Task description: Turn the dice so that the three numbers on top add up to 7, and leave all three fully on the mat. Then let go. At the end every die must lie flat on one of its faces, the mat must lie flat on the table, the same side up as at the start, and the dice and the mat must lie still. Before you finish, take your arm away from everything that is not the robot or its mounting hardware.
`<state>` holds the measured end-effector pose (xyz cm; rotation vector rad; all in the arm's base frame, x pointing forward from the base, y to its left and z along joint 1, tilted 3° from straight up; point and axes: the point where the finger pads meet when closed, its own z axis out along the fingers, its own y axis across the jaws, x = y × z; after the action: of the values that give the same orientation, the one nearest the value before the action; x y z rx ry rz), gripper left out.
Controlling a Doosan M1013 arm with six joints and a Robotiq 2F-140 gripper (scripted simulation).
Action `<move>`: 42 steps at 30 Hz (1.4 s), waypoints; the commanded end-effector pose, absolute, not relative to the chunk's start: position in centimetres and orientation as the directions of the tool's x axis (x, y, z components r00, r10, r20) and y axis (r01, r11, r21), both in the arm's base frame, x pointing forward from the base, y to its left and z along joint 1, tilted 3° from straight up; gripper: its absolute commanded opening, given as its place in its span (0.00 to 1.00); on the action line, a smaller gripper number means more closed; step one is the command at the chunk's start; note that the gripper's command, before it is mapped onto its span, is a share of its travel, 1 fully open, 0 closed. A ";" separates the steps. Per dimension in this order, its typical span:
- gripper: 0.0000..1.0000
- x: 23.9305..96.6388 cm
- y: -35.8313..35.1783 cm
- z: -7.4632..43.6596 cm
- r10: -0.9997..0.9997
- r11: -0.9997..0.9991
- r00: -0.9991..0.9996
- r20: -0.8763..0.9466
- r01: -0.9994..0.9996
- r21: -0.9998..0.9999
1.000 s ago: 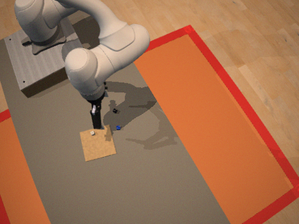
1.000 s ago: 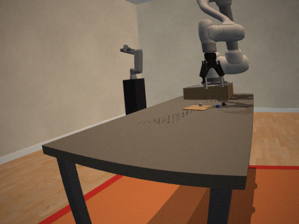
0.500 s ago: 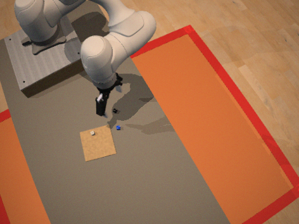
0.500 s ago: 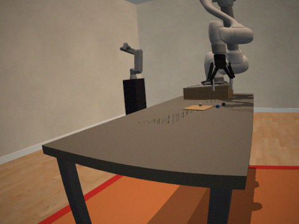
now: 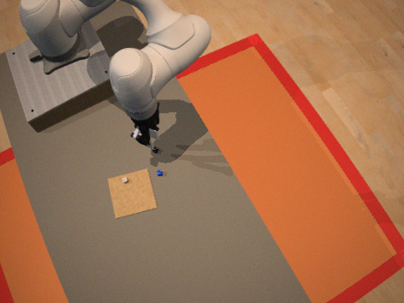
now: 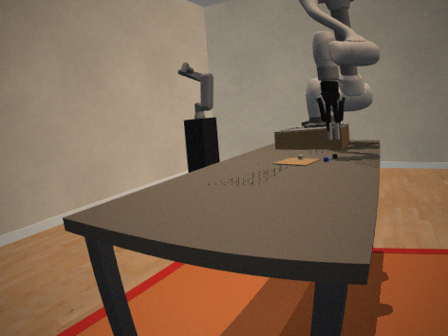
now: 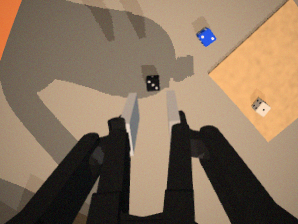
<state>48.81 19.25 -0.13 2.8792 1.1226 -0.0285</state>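
Observation:
The gripper [image 5: 149, 142] [image 6: 333, 138] [image 7: 152, 94] hangs above the table with its fingers a narrow gap apart and nothing between them. The black die [image 5: 155, 150] [image 6: 335, 156] [image 7: 153, 83] lies on the table, just beyond the fingertips in the wrist view, its top showing three pips. The blue die [image 5: 160, 173] [image 6: 326, 159] [image 7: 206, 37] lies on the table beside the mat, its top showing two pips. The white die [image 5: 125, 180] [image 6: 300, 157] [image 7: 262, 108] lies on the mat, its top showing one pip. The tan mat [image 5: 134, 203] [image 6: 289, 162] [image 7: 242, 72] lies flat.
The arm's base stands on a grey-topped block [image 5: 64, 94] [image 6: 308, 140] at the table's back. The blue die is off the mat's corner, between the black die and the mat. The arm's shadow covers the table around the black die.

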 end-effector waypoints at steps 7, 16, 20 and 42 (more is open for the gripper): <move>0.19 48.8 19.3 -0.1 0.676 -0.735 0.736 -0.036 0.677 0.041; 0.19 48.8 19.3 -0.1 0.676 -0.735 0.736 -0.036 0.677 0.041; 0.19 48.8 19.3 -0.1 0.676 -0.735 0.736 -0.036 0.677 0.041; 0.19 48.8 19.2 -1.8 0.675 -0.736 0.737 -0.036 0.676 0.041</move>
<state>48.82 19.20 -1.61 2.8792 1.1209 -0.0287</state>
